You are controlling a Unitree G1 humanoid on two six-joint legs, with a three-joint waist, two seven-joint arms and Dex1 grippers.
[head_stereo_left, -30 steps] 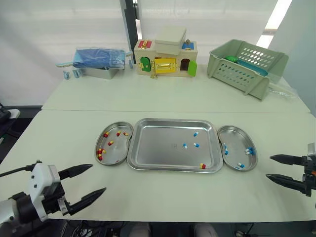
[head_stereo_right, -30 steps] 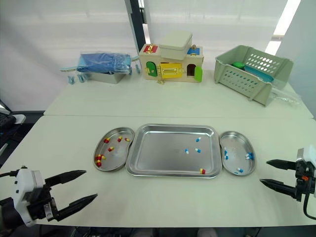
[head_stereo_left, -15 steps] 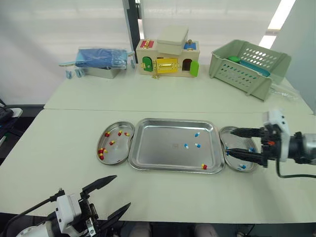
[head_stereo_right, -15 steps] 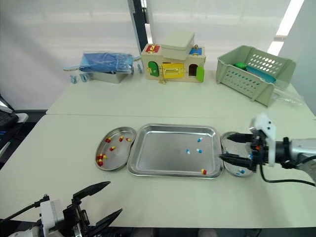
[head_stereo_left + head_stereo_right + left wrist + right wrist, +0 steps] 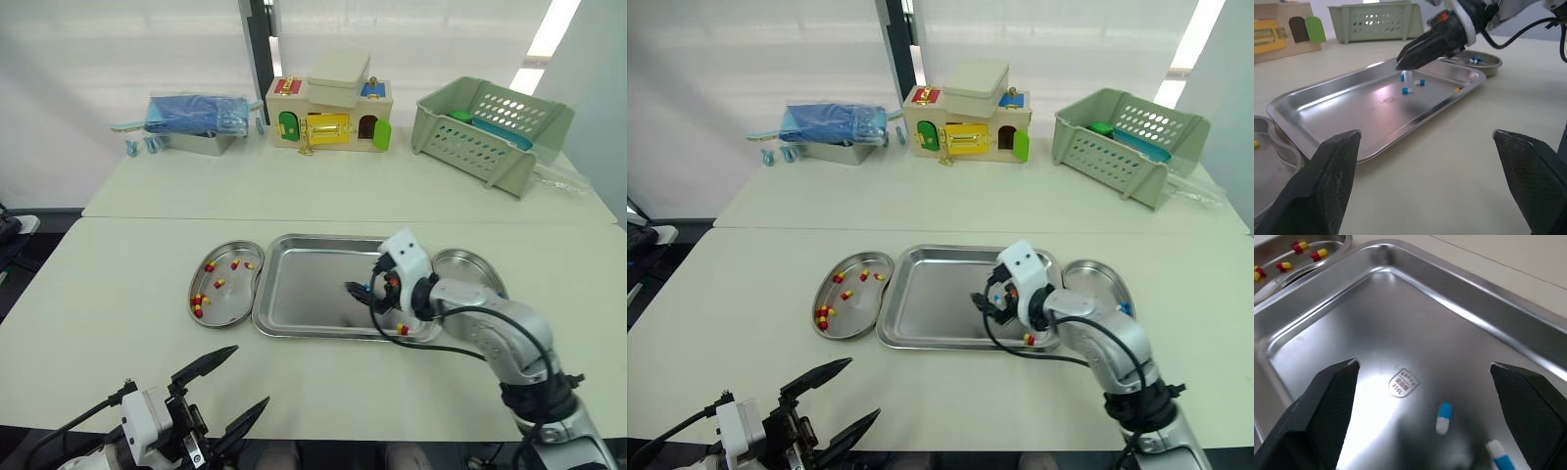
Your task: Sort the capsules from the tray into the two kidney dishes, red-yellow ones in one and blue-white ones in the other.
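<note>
The steel tray lies mid-table between two kidney dishes. The left dish holds several red-yellow capsules. The right dish, partly behind my right arm, holds blue-white ones. My right gripper hovers low over the tray's right half, open, with nothing between its fingers. Just beyond its fingertips lie a blue-white capsule and a second one. One red-yellow capsule rests by the tray's near right corner. My left gripper hangs open near the table's front edge, apart from everything.
Along the back of the table stand a metal box with a blue bag, a wooden toy house and a green plastic basket. A seam crosses the table behind the dishes.
My right arm has swung left from above the right dish to above the tray's middle, staying open. The left gripper has shifted a little toward the middle along the front edge.
</note>
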